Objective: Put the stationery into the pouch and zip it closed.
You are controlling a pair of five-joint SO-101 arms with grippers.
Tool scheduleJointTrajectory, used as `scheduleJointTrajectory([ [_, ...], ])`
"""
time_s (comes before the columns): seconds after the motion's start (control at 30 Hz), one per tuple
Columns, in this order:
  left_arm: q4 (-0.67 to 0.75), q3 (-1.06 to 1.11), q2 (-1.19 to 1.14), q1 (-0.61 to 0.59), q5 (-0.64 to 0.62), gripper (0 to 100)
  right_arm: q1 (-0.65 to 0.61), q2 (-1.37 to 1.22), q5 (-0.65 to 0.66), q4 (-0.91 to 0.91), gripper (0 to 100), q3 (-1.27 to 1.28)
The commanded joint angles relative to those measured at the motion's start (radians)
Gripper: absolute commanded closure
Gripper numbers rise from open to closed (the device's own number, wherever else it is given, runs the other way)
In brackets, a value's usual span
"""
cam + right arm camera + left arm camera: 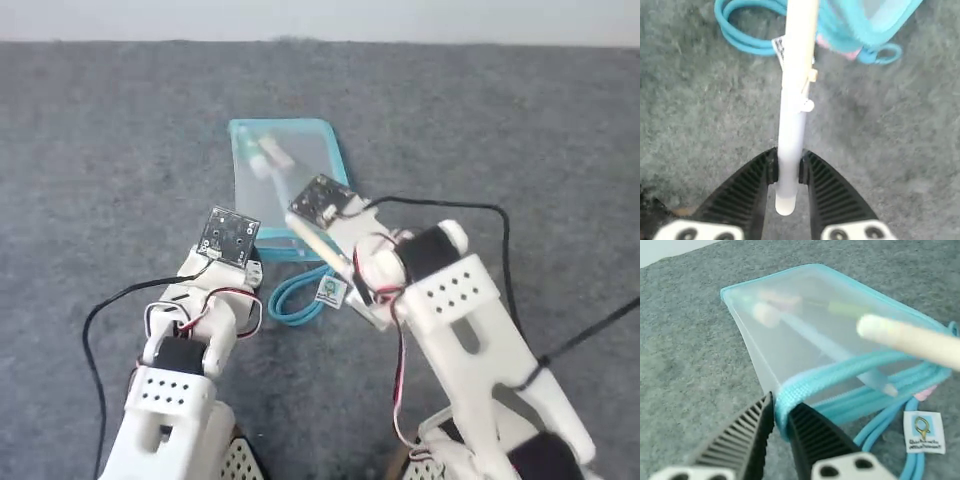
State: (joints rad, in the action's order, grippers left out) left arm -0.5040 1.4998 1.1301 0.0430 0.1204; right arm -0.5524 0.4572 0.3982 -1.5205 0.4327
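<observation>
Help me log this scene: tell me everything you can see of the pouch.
The pouch is a flat rectangle of frosted, see-through plastic edged in turquoise fabric trim, with a zipper at the end toward the arms, which looks partly open. It lies on the grey mat, with stationery showing dimly inside. A turquoise cord with a tag trails from that end. The left gripper pinches the trim there; the right gripper aims a white pen at it.

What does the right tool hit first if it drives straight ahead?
Likely the pouch, at its zippered end: the pen in the right tool points there. Whether its tip enters or rides over is unclear.
</observation>
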Motion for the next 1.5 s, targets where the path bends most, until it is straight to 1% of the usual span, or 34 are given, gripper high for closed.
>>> scheduleJointTrajectory([
  [0.0, 0.031, -0.024, 0.0, 0.005, 0.0, 99, -0.004, -0.104, -0.017, -0.035, 99.1, -0.124],
  [0.1, 0.031, -0.024, 0.0, 0.005, 0.0, 99, -0.012, -0.143, -0.012, -0.054, 99.1, -0.143],
  [0.27, 0.034, -0.025, 0.0, 0.005, 0.0, 99, -0.012, -0.073, 0.049, -0.114, 99.1, -0.092],
  [0.43, 0.032, -0.025, 0.0, 0.005, 0.0, 99, -0.012, -0.079, 0.048, -0.099, 99.1, -0.061],
  [0.6, 0.031, -0.024, 0.0, 0.005, 0.0, 99, -0.012, -0.05, 0.048, -0.127, 99.1, -0.037],
  [0.73, 0.031, -0.025, 0.0, 0.003, 0.0, 99, -0.012, 0.022, 0.052, -0.125, 99.1, 0.026],
  [0.87, 0.031, -0.024, 0.0, 0.003, 0.0, 99, -0.008, 0.033, 0.046, -0.097, 99.1, 0.06],
  [1.03, 0.031, -0.024, 0.0, 0.003, 0.0, 99, -0.01, 0.031, 0.003, -0.048, 99.1, 0.054],
  [1.17, 0.031, -0.022, 0.0, 0.005, 0.0, 99, -0.005, -0.027, 0.0, -0.044, 99.1, 0.011],
  [1.33, 0.031, -0.022, 0.0, 0.005, 0.0, 99, -0.004, -0.18, -0.005, -0.045, 99.1, -0.112],
  [1.47, 0.031, -0.021, 0.0, 0.005, 0.0, 99, -0.004, -0.298, -0.081, -0.041, 99.1, -0.249],
])
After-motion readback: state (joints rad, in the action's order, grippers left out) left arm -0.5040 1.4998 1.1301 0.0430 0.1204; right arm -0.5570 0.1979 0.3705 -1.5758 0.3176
